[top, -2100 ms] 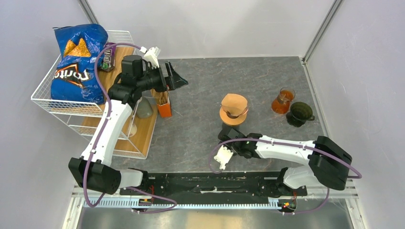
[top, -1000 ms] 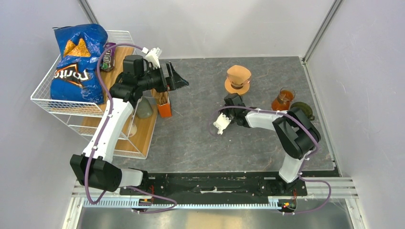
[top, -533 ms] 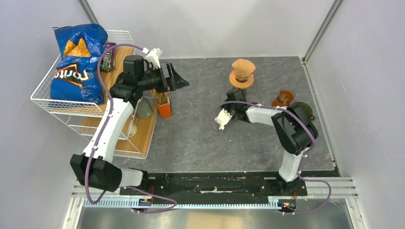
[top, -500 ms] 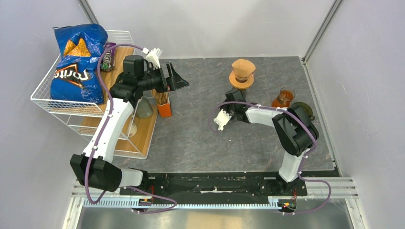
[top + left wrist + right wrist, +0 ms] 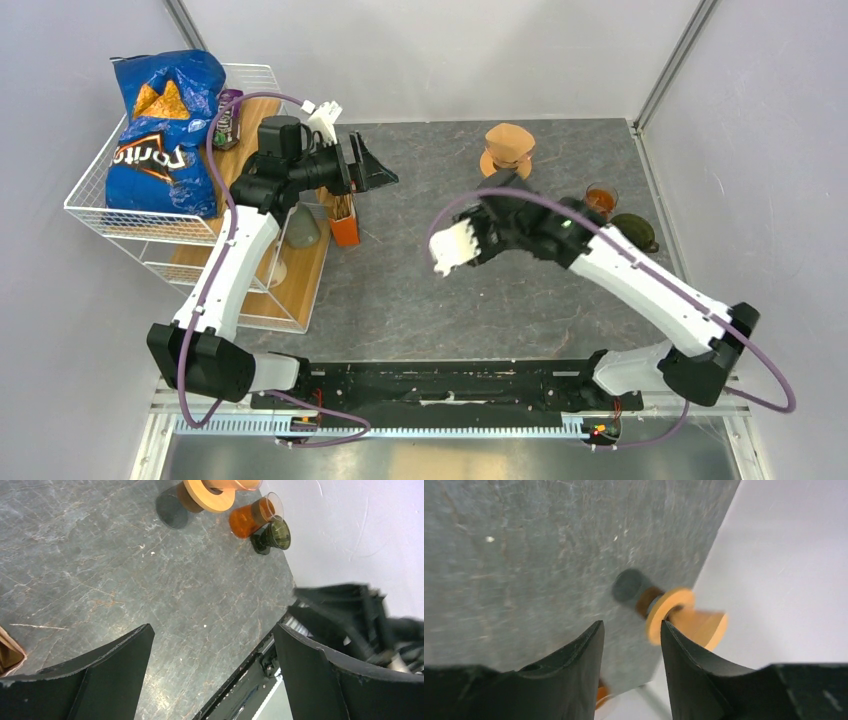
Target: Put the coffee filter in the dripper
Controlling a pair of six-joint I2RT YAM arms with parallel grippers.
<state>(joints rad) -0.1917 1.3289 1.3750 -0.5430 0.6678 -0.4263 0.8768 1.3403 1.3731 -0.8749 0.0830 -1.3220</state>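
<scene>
The orange dripper stands at the far middle of the table, with a pale tan cone on its ring base; I cannot tell whether that cone is the filter. The dripper shows blurred in the right wrist view, ahead of my right gripper. The right gripper hangs raised just short of it, open and holding nothing. Brown paper filters stand in an orange holder by the rack. My left gripper hovers open above that holder, and its jaws are spread wide over bare table.
A glass of amber drink and a dark green cup stand at the right. At the left, a wire basket holds a Doritos bag, next to a wooden board with a glass flask.
The dripper travelled from mid-table to the far side with the right gripper close behind it. The right arm has now lifted. The left arm barely moved.
</scene>
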